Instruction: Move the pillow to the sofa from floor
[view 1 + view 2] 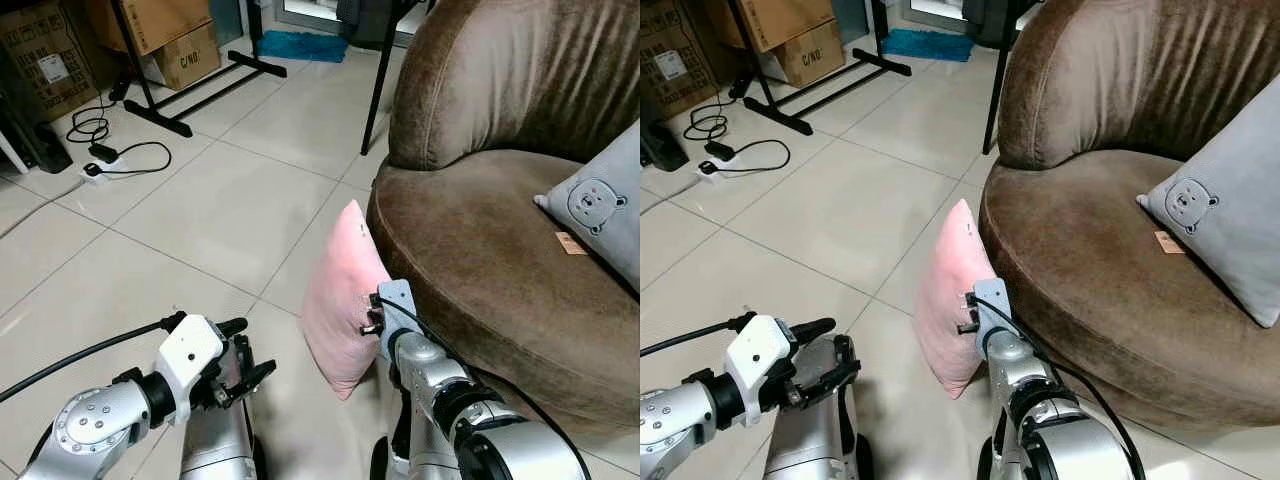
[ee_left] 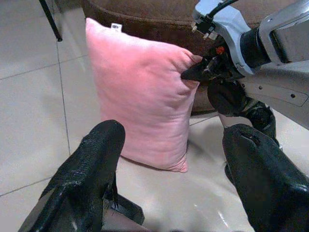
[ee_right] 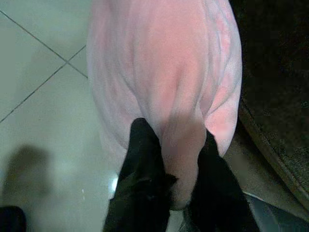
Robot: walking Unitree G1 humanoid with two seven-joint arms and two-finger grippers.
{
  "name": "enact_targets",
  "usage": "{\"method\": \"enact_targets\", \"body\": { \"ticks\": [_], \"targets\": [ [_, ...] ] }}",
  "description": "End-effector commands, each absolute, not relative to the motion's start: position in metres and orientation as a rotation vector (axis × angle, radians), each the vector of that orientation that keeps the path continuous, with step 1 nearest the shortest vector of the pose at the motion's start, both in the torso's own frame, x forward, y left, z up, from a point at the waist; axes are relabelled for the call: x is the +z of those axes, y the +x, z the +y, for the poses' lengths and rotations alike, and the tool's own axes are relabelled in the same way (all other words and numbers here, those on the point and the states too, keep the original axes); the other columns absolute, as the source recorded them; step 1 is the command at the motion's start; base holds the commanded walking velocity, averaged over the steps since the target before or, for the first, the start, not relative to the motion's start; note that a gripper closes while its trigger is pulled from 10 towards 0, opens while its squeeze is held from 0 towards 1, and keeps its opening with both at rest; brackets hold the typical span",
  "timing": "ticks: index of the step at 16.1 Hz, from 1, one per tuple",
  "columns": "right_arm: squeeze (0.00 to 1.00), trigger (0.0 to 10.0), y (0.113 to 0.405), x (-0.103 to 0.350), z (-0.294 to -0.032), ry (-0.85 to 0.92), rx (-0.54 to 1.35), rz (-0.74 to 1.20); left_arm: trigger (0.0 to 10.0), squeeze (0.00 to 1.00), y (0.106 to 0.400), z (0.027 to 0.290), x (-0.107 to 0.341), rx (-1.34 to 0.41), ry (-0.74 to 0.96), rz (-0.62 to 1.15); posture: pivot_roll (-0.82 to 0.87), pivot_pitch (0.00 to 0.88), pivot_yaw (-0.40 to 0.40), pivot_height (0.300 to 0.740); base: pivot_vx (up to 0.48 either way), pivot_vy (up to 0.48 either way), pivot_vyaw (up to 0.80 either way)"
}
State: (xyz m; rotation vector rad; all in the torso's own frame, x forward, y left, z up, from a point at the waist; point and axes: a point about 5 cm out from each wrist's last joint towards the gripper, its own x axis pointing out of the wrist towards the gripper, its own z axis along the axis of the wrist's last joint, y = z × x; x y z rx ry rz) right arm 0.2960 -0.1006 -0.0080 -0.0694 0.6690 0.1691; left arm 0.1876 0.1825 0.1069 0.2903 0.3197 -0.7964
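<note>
The pink pillow (image 1: 342,300) stands on edge on the tiled floor (image 1: 200,210), leaning against the front of the brown sofa (image 1: 480,250). The right gripper (image 3: 181,159) is closed on a fold of the pillow's edge nearest the sofa; the pinched fabric bulges between its two black fingers (image 3: 140,159). Beyond those fingers the rest of the pillow rises away, with tile on one side and the dark sofa base just beside the other. In the left wrist view the same pinch shows at the pillow's upper corner, the sofa front directly behind it.

The left gripper (image 2: 174,159) hovers low over the tile with its fingers spread wide apart and nothing between them. The pillow's broad face lies straight ahead of its opening, near but not touched. The robot's right arm (image 1: 450,400) sits off the far side of that opening, next to the pillow.

On the sofa seat, well beyond the pinched corner, a grey cushion (image 1: 600,205) with a small bear face leans toward the back, and a small orange tag (image 1: 570,243) lies on the seat just beside it. Farther across the floor, well apart from both grippers, stand a black metal stand (image 1: 190,85), cardboard boxes (image 1: 165,35), a power strip with coiled black cables (image 1: 100,150) and a blue mat (image 1: 300,45).
</note>
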Motion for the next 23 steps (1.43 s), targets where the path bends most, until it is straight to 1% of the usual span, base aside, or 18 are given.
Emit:
{"method": "enact_targets", "body": {
  "ticks": [1,2,5,7,9,10,12,13,14,15,16,17,18,19,23],
  "targets": [
    [0.00,0.0,0.300,-0.004,-0.099,-0.051,0.176,0.649,10.0,0.00,0.188,0.181,0.106,-0.811,0.290,0.323,0.10,0.017,0.001,0.443,0.000,0.000,0.00],
    [0.00,0.0,0.302,-0.002,-0.097,-0.034,0.188,0.637,10.0,0.00,0.190,0.180,0.104,-0.808,0.286,0.324,0.09,0.000,0.001,0.443,0.000,0.000,0.00],
    [0.00,0.0,0.305,0.005,-0.091,0.024,0.249,0.593,10.0,0.00,0.198,0.179,0.101,-0.777,0.280,0.302,0.07,0.000,-0.005,0.443,0.000,0.000,0.00],
    [0.00,0.0,0.314,0.020,-0.084,0.150,0.323,0.483,10.0,0.00,0.209,0.177,0.104,-0.726,0.276,0.244,0.06,0.000,-0.008,0.443,0.000,0.000,0.00],
    [0.00,0.0,0.317,0.034,-0.084,0.254,0.368,0.383,10.0,0.00,0.215,0.175,0.108,-0.677,0.256,0.198,0.05,0.000,-0.011,0.443,0.000,0.000,0.00],
    [0.00,0.0,0.307,0.059,-0.095,0.365,0.405,0.233,10.0,0.00,0.220,0.172,0.109,-0.632,0.241,0.165,0.05,0.000,-0.012,0.443,0.000,0.000,0.00],
    [0.00,0.0,0.299,0.070,-0.101,0.410,0.404,0.186,10.0,0.00,0.220,0.171,0.110,-0.619,0.246,0.153,0.04,0.000,-0.010,0.443,0.000,0.000,0.00],
    [0.00,0.0,0.281,0.091,-0.113,0.438,0.379,0.099,10.0,0.00,0.215,0.167,0.112,-0.611,0.257,0.128,0.03,0.000,-0.010,0.443,0.000,0.000,0.00],
    [0.00,0.0,0.267,0.107,-0.120,0.423,0.345,0.015,10.0,0.00,0.212,0.166,0.114,-0.592,0.265,0.111,0.03,0.000,-0.013,0.443,0.000,0.000,0.00],
    [0.00,4.4,0.264,0.109,-0.121,0.419,0.330,0.009,10.0,0.00,0.212,0.167,0.114,-0.579,0.268,0.106,0.02,0.000,-0.014,0.443,0.000,0.000,0.00],
    [0.00,10.0,0.258,0.115,-0.122,0.407,0.334,-0.013,10.0,0.00,0.212,0.168,0.115,-0.544,0.269,0.092,0.02,0.000,-0.015,0.443,0.000,0.000,0.00],
    [0.00,10.0,0.242,0.120,-0.125,0.336,0.330,0.007,10.0,0.00,0.212,0.171,0.118,-0.461,0.258,0.066,0.01,0.000,-0.022,0.443,0.000,0.000,0.00],
    [0.00,10.0,0.238,0.121,-0.126,0.317,0.320,0.008,10.0,0.00,0.213,0.170,0.119,-0.434,0.255,0.052,0.01,0.000,-0.031,0.443,0.000,0.000,0.00],
    [0.00,10.0,0.233,0.119,-0.129,0.282,0.298,0.030,10.0,0.00,0.214,0.167,0.120,-0.408,0.245,0.034,0.01,0.000,-0.035,0.453,0.000,0.000,0.00],
    [0.00,10.0,0.234,0.129,-0.127,0.269,0.287,0.042,10.0,0.00,0.218,0.158,0.123,-0.388,0.232,0.004,0.01,0.000,-0.040,0.488,0.000,0.000,0.00]
  ]
}}
